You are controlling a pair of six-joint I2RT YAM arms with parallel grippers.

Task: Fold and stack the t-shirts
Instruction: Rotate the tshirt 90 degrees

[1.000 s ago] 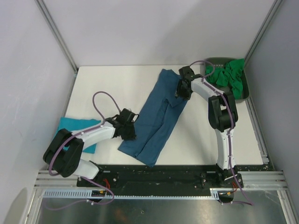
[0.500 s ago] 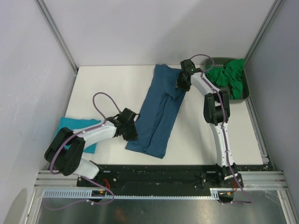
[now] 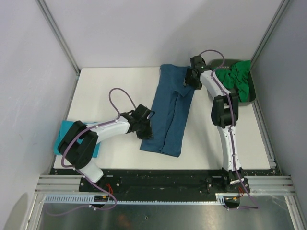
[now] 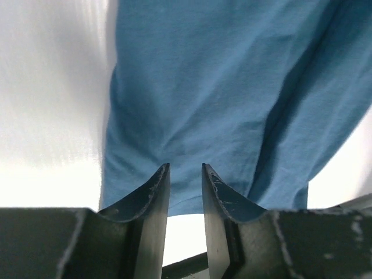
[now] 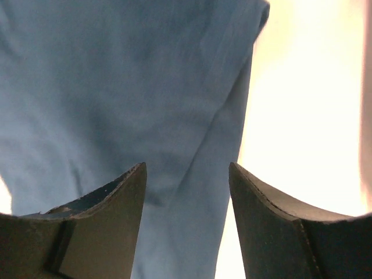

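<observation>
The long dark blue shirt (image 3: pixel 170 112) lies folded into a strip down the middle of the table (image 3: pixel 110 91), running from 12 o'clock toward 6. The left gripper (image 3: pixel 145 128) sits at its 7 o'clock edge and the right gripper (image 3: pixel 194 79) over its 1 o'clock corner. The main risk is a lopsided fold. The right fingers stand wide with nothing between them, so if the left arm pulls, the far end is free to slide, skew or bunch. If the right closes off the corner, it may catch one layer only and peel the strip open. The top view alone shows the turquoise shirt (image 3: pixel 64 132) at 8 o'clock, partly under the left arm, and the green shirts (image 3: pixel 235 79) heaped in the tray (image 3: pixel 249 99) at 2 o'clock. Only the left wrist view shows that arm's fingers narrow, a slit apart at the hem; I cannot tell whether they pinch cloth. The right wrist view shows a lengthwise crease.
</observation>
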